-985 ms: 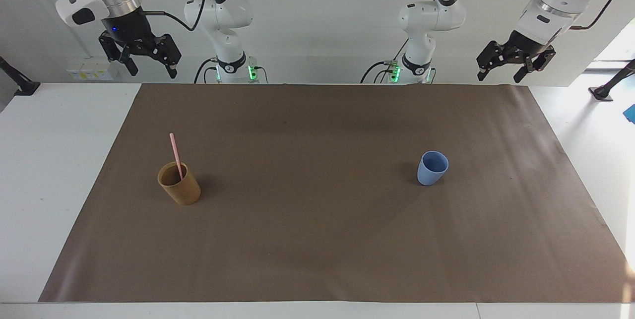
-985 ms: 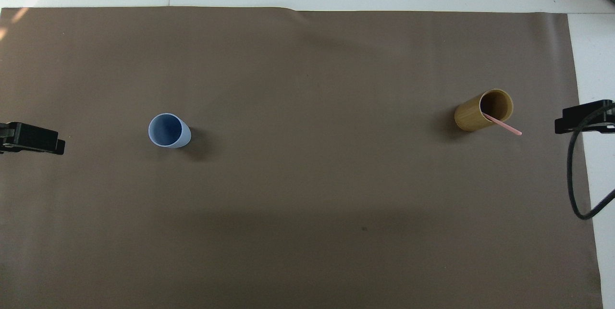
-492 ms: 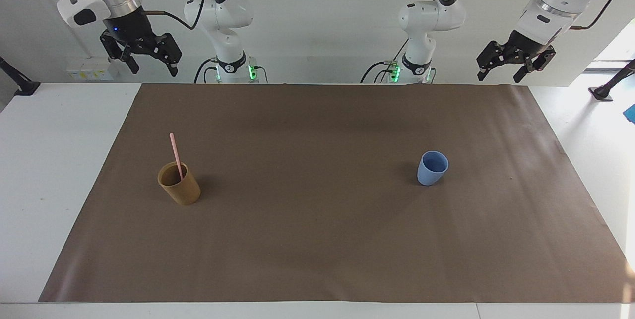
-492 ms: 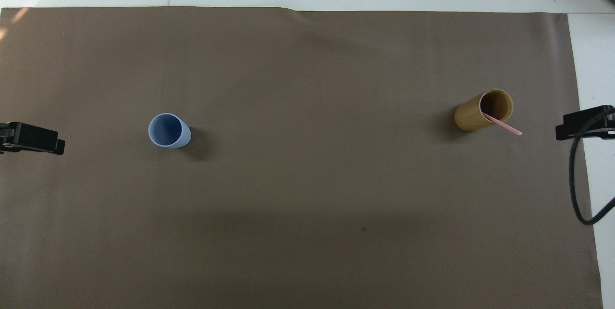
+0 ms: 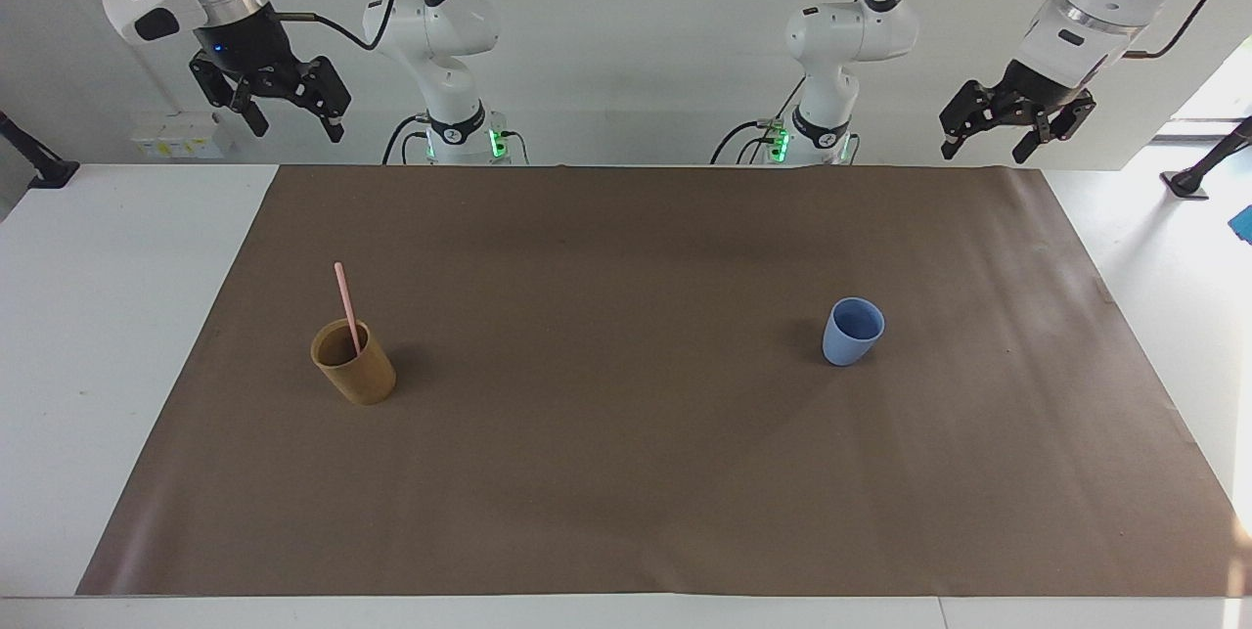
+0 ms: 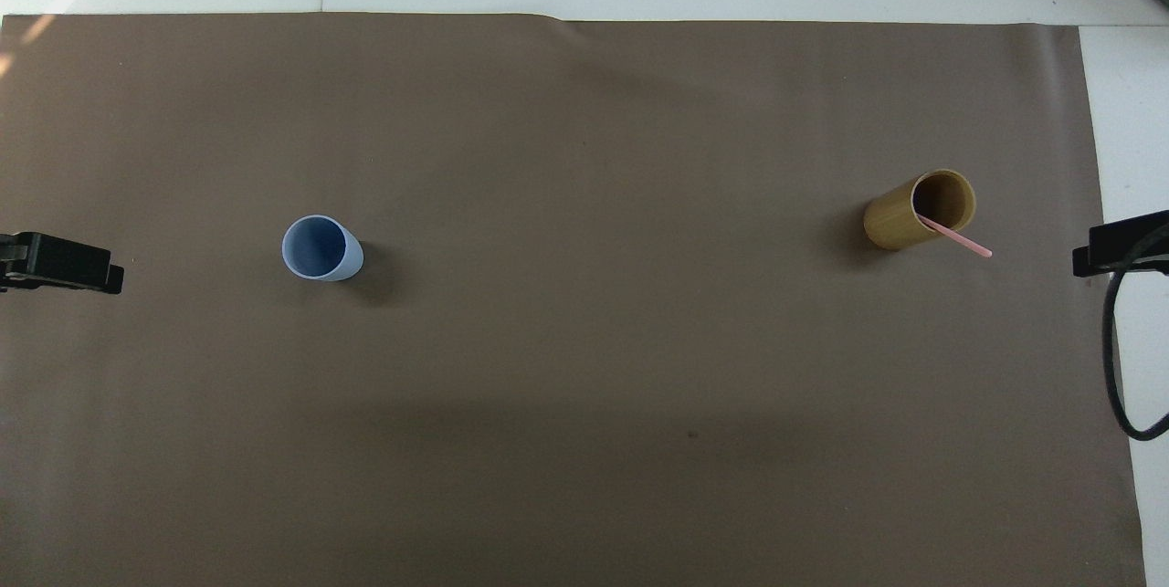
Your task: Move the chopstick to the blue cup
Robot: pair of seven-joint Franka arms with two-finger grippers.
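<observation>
toward the right arm's end, the chopstick [image 5: 346, 305] leans in the tan cup [image 5: 356, 370]; blue cup [image 5: 851, 332] empty; left pincer [image 5: 983, 142] and right pincer [image 5: 290, 115] both released, raised.

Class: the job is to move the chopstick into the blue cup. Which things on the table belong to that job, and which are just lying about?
Belong to the job:
- chopstick, standing in the tan cup
- blue cup, empty

Just lying about:
- brown mat
</observation>
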